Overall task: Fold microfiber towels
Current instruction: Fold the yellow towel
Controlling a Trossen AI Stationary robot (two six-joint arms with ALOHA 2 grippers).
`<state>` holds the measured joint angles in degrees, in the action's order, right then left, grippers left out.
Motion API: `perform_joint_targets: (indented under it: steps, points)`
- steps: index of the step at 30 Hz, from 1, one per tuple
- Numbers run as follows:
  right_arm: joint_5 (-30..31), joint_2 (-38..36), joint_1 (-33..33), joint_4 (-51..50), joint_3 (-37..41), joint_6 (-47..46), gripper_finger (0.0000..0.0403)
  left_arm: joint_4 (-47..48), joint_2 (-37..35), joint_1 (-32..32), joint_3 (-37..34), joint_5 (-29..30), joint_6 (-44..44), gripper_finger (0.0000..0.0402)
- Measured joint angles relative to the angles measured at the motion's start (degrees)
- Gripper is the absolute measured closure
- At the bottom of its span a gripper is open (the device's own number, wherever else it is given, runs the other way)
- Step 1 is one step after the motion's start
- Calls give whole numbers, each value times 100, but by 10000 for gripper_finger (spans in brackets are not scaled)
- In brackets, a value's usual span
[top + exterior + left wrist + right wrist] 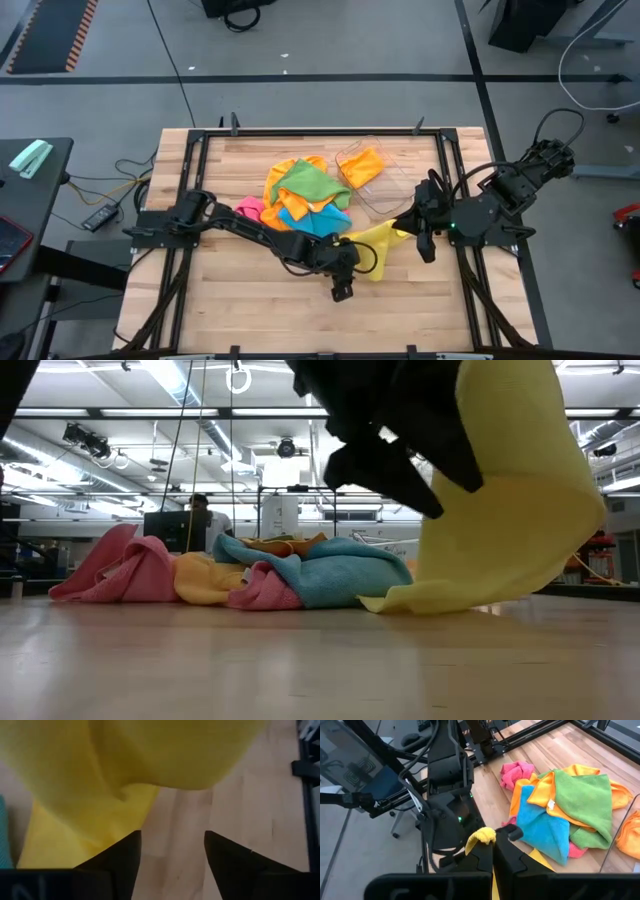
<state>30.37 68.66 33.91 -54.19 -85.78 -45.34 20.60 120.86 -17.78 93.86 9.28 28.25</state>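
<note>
Right gripper holding the yellow towel up; left gripper's fingers standing apart

The right gripper [492, 851] is pinching a corner of the yellow towel [383, 243], which is hanging down to the wooden table [240, 310]. The left gripper [172, 857] is sitting just beside it, gripping nothing. The other towels [305, 195] are lying heaped mid-table beside a clear tray [385, 195] holding an orange towel [362, 166].

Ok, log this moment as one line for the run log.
left tool: open, beside yellow towel | right tool: shut on yellow towel | pile: unfolded
</note>
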Motion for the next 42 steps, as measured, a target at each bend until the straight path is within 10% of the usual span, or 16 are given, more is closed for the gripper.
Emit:
perform_joint_targets:
  steps: [24,36,42]
  points:
    - [-47,-3,2,162,0,339,397,-2826,-110,-232,1,-1294,-234,286]
    - [-87,-11,-2,142,0,83,397,-2603,-221,-267,1,-195,262,389]
    - [118,30,-63,113,0,-533,397,-2382,-221,-366,2,-201,258,357]
